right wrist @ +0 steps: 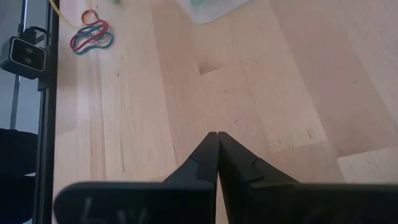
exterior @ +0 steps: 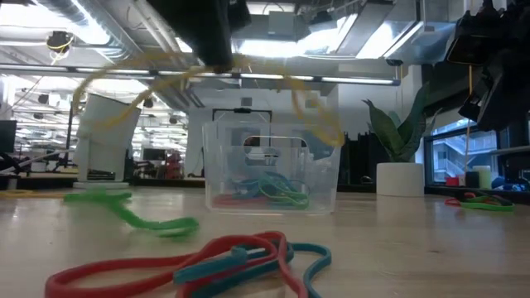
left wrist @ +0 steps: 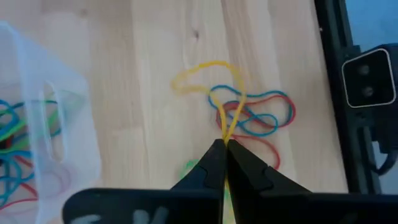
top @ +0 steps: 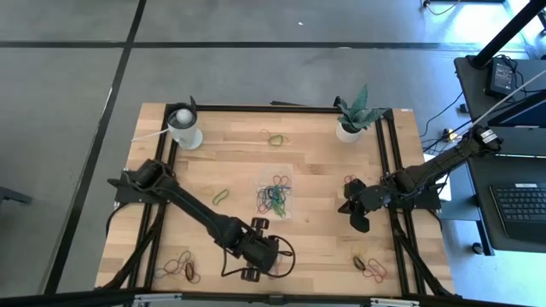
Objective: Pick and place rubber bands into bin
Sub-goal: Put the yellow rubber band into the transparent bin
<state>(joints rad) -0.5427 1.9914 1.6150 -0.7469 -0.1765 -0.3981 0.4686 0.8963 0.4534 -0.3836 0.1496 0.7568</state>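
Note:
My left gripper (left wrist: 225, 144), near the table's front edge (top: 266, 253), is shut on a yellow rubber band (left wrist: 205, 70). The band shows in the low view as wide blurred yellow loops (exterior: 306, 99) under the gripper. Red and blue rubber bands (left wrist: 258, 118) lie on the wood beneath it. The clear bin (top: 275, 194) stands mid-table with several coloured bands inside (exterior: 277, 190). My right gripper (right wrist: 217, 135) hovers shut over bare wood at the table's right (top: 355, 210). My left gripper pinches the yellow band between its two fingertips, where two strands run together (left wrist: 226, 134). The fingers slant down from above. The rest of the band forms a slack loop beyond the tips, lifted clear of the table (exterior: 108, 74).
A white cup (top: 185, 128) stands at the far left and a potted plant (top: 351, 126) at the far right. Loose bands lie near the front left (top: 181, 266), front right (top: 372, 266), far middle (top: 275, 138), left of the bin (top: 220, 196) and beside my right gripper (top: 350, 181).

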